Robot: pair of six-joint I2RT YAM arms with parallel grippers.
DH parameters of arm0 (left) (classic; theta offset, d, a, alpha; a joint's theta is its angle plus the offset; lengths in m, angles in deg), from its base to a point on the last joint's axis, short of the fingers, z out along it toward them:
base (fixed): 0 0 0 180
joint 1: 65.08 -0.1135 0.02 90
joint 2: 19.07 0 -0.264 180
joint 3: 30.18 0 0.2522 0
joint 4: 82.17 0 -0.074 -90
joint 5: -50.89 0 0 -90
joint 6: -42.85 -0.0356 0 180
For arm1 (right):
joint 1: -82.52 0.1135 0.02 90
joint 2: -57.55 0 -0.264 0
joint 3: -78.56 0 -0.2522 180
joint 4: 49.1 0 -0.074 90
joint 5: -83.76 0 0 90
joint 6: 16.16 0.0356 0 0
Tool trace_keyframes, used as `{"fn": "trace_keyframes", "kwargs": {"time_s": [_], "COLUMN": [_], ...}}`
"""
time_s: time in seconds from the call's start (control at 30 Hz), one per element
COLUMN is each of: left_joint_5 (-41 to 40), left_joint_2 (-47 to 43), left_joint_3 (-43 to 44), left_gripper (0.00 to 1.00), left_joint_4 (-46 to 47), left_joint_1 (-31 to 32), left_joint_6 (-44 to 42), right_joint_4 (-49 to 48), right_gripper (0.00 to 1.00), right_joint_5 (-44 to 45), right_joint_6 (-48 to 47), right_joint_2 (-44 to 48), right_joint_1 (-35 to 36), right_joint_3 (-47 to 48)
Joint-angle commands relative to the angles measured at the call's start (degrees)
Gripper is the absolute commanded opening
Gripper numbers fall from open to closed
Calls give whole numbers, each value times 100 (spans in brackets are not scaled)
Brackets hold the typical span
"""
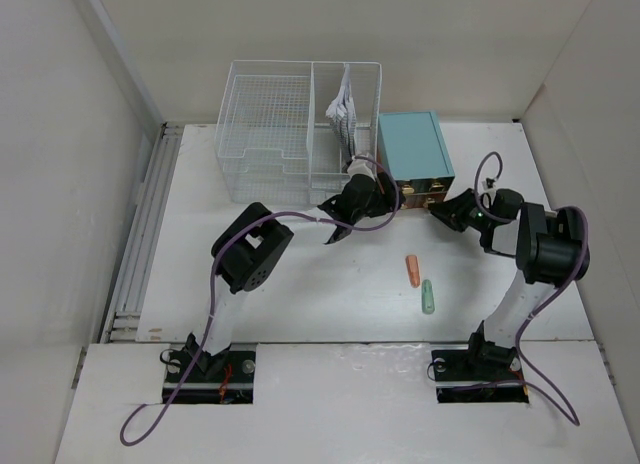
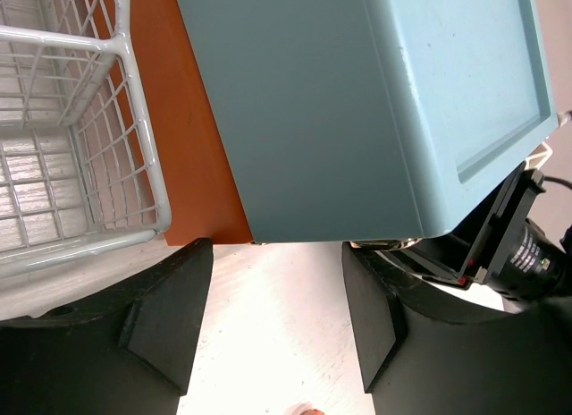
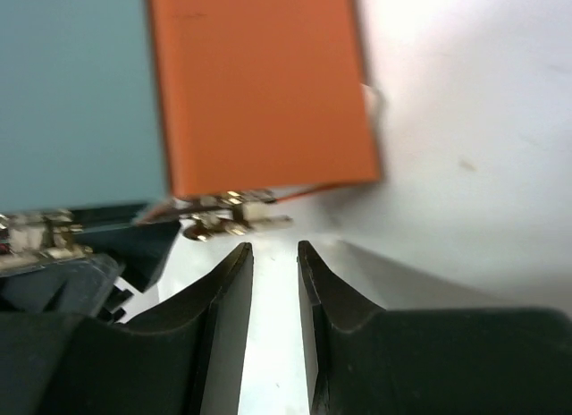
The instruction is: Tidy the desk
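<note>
Desk [image 1: 300, 304], large matte white tabletop, bears a teal plastic drawer box [image 1: 412, 144] at its far edge. We judge both arms address its front: left gripper [image 2: 277, 249] spread, right gripper [image 3: 275, 249] narrowly parted, both empty.

- Your desk [image 1: 330, 314], the large flat white tabletop, looks matt and smooth, with a grooved bare-metal rail [image 1: 140, 244] along one edge.
- The white wire-mesh basket [image 2: 134, 120] shows you glossy coated wire.
- The small teal drawer box [image 2: 357, 102] reads as smooth plastic with a soft sheen.
- The flat orange panel [image 3: 259, 84] looks matt and even; the small brass-coloured handle [image 3: 228, 223] shines like polished metal.
</note>
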Motion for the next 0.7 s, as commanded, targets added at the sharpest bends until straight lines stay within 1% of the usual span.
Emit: {"fn": "trace_keyframes", "kwargs": {"time_s": [0.0,0.23,0.27,0.3,0.37,0.53,0.67], "left_joint_5": [-148,-148,-148,-148,-148,-148,-148], "left_joint_2": [-66,-66,-66,-66,-66,-66,-13], "left_joint_3": [433,433,381,381,381,381,381], "left_gripper": [56,56,56,56,56,56,56], "left_joint_4": [657,657,657,657,657,657,657], "left_joint_1": [-117,-117,-117,-117,-117,-117,-117], "left_joint_6": [-25,28,28,28,28,28,28], "right_joint_4": [-46,87,87,87,87,-18,-667], "right_gripper": [32,32,43,48,53,57,57], "right_joint_5": [-49,-242,-330,-409,-541,-542,-489], "right_joint_6": [-321,-523,-523,-445,-392,-243,170], "right_joint_2": [282,335,335,335,265,195,-24], "right_joint_1": [-188,-382,-382,-382,-382,-382,-382], "right_joint_3": [-147,-200,-200,-148,-86,-33,-33]}}
